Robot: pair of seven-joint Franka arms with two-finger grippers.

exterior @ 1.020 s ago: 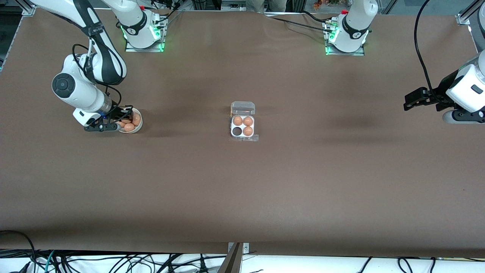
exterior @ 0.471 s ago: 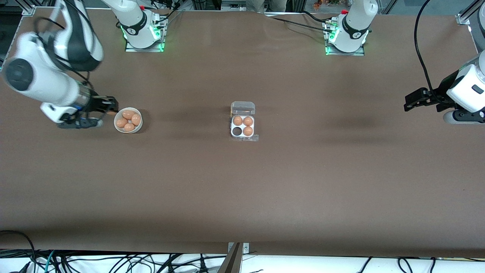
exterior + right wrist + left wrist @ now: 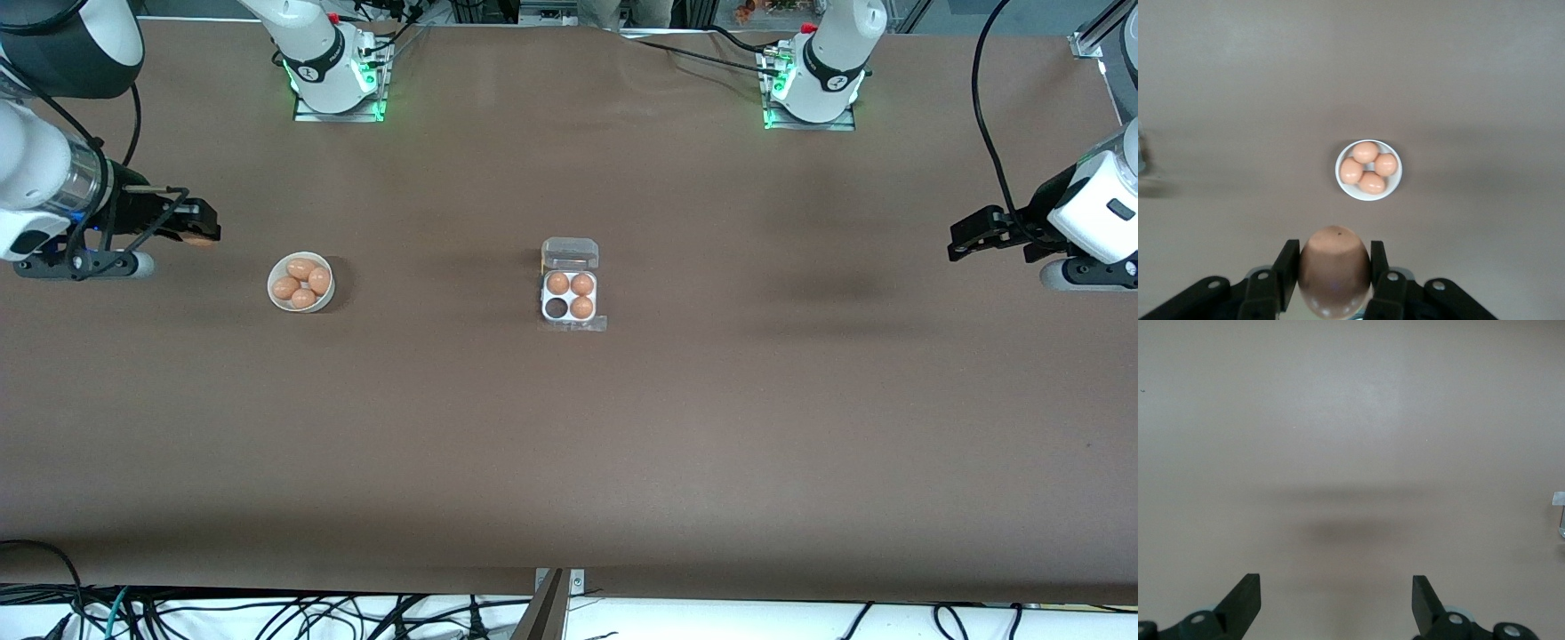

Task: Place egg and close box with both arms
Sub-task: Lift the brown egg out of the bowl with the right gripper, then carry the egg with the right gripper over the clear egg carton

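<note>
My right gripper (image 3: 197, 224) is shut on a brown egg (image 3: 1334, 270) and holds it up over the table at the right arm's end, apart from the white bowl (image 3: 300, 283). The bowl shows in the right wrist view (image 3: 1369, 171) with several brown eggs in it. The clear egg box (image 3: 570, 287) sits at mid-table with its lid open, three eggs in its cells and one cell empty, the one nearer the front camera toward the right arm's end. My left gripper (image 3: 958, 238) is open and empty over bare table at the left arm's end; its fingertips (image 3: 1248, 595) stand wide apart.
The two arm bases (image 3: 331, 67) stand along the table's edge farthest from the front camera. Cables hang past the table's edge nearest the camera (image 3: 267, 613). A black cable (image 3: 987, 133) loops above the left arm.
My right gripper has risen out of the bowl with an egg and swung away from it toward the right arm's end of the table. The left arm has not moved.
</note>
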